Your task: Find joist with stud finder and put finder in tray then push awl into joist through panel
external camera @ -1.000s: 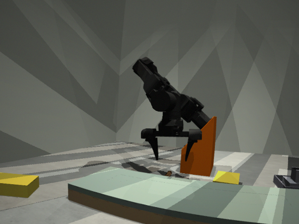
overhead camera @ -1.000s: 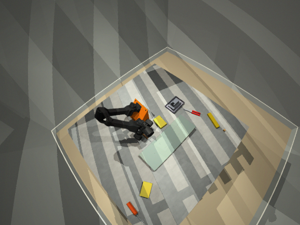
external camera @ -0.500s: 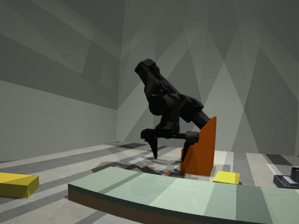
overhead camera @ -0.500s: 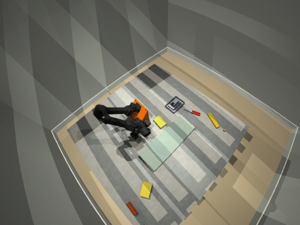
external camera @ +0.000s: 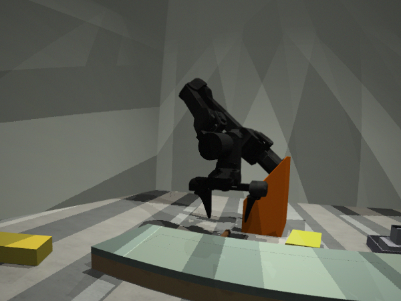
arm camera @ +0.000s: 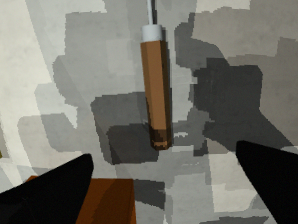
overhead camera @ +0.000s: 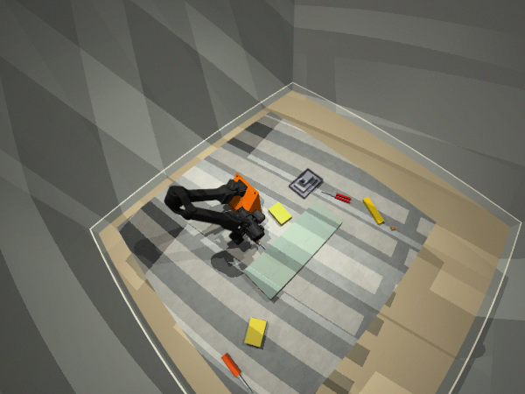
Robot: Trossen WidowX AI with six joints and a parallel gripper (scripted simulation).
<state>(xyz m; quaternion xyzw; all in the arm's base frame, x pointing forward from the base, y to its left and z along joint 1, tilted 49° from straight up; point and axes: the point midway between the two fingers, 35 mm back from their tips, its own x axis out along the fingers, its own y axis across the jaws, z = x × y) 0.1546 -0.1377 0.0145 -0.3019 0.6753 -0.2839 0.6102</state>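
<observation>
The awl [overhead camera: 258, 242] [external camera: 226, 233] [arm camera: 156, 85] lies on the floor between the orange arm base and the panel; its brown handle and grey collar show in the wrist view. My gripper [external camera: 228, 219] [arm camera: 164, 155] is open and empty, pointing down above the handle's butt end, with one finger on each side and no contact. The pale green floor panel [overhead camera: 302, 245] [external camera: 301, 267] lies flat; the joist is hidden. The grey stud finder [overhead camera: 308, 180] [external camera: 395, 234] sits in the dark tray [overhead camera: 297, 192] [external camera: 375, 245].
A yellow block [overhead camera: 280, 213] [external camera: 304, 238] lies between the orange base [overhead camera: 247, 199] [external camera: 267, 207] [arm camera: 107, 200] and panel. Another yellow block [overhead camera: 255, 333] [external camera: 25, 245], an orange-handled tool [overhead camera: 231, 364], a red-handled tool [overhead camera: 343, 196], a yellow bar [overhead camera: 373, 210] and a small brown piece [overhead camera: 393, 228] lie farther out.
</observation>
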